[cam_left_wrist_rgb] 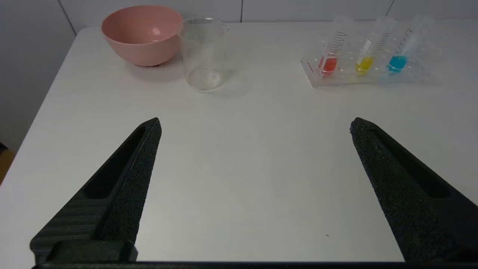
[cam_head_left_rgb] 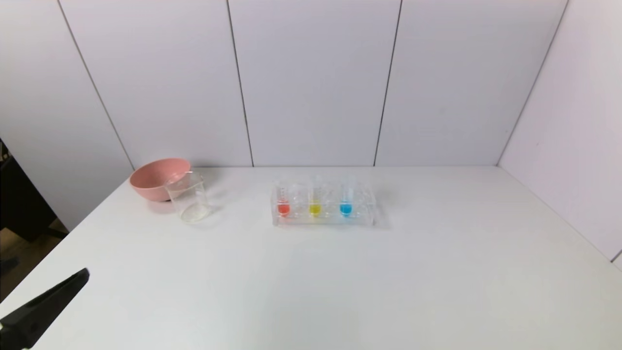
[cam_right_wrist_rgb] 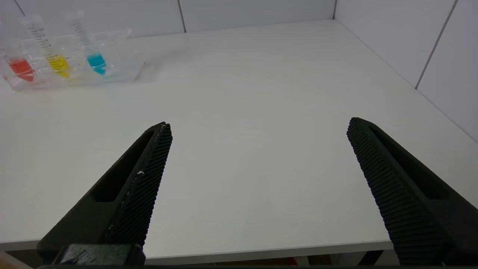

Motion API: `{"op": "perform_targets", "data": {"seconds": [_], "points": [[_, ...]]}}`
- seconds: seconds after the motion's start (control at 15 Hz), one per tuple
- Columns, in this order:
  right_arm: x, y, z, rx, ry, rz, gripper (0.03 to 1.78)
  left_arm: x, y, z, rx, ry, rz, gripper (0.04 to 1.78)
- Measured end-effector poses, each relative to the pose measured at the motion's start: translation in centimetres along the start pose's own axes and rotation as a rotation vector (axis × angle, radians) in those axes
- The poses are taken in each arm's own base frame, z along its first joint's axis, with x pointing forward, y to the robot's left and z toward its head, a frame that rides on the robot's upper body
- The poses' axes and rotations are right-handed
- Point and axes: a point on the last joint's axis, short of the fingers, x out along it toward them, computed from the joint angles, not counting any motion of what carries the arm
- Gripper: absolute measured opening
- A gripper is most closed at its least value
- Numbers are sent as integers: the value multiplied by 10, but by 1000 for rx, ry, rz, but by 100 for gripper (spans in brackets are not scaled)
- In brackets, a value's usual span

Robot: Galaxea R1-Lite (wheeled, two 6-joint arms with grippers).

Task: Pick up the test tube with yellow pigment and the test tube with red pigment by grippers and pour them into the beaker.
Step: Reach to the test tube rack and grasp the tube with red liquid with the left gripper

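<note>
The red tube point(cam_head_left_rgb: 283, 200), the yellow tube point(cam_head_left_rgb: 315, 200) and a blue tube point(cam_head_left_rgb: 346, 200) stand upright in a clear rack point(cam_head_left_rgb: 324, 219) at the table's middle back. They also show in the left wrist view and in the right wrist view. The clear beaker point(cam_head_left_rgb: 188, 197) stands left of the rack, also in the left wrist view point(cam_left_wrist_rgb: 203, 52). My left gripper point(cam_left_wrist_rgb: 254, 127) is open and empty over the near left table; one finger point(cam_head_left_rgb: 43, 306) shows in the head view. My right gripper point(cam_right_wrist_rgb: 259, 127) is open and empty at the near edge.
A pink bowl point(cam_head_left_rgb: 158, 177) sits just behind and left of the beaker, near the table's back left corner, also in the left wrist view point(cam_left_wrist_rgb: 143, 31). White wall panels close off the back and right side. The table's point(cam_head_left_rgb: 437, 272) left edge drops off beside my left gripper.
</note>
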Motion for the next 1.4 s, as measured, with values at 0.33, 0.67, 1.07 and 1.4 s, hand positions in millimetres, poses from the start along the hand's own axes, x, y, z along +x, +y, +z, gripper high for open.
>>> {"op": "perform_targets", "data": {"seconds": [0.33, 0.67, 1.07, 1.4], "points": [[0, 0, 0, 0, 0, 0, 171, 93, -30, 19, 26, 120, -206, 176], [0, 0, 0, 0, 0, 0, 171, 163, -113, 5, 8, 142, -165, 176], [0, 0, 0, 0, 0, 0, 171, 234, -171, -31, 6, 48, 96, 176], [0, 0, 0, 0, 0, 0, 171, 276, -182, -57, 22, 4, 153, 176]]}}
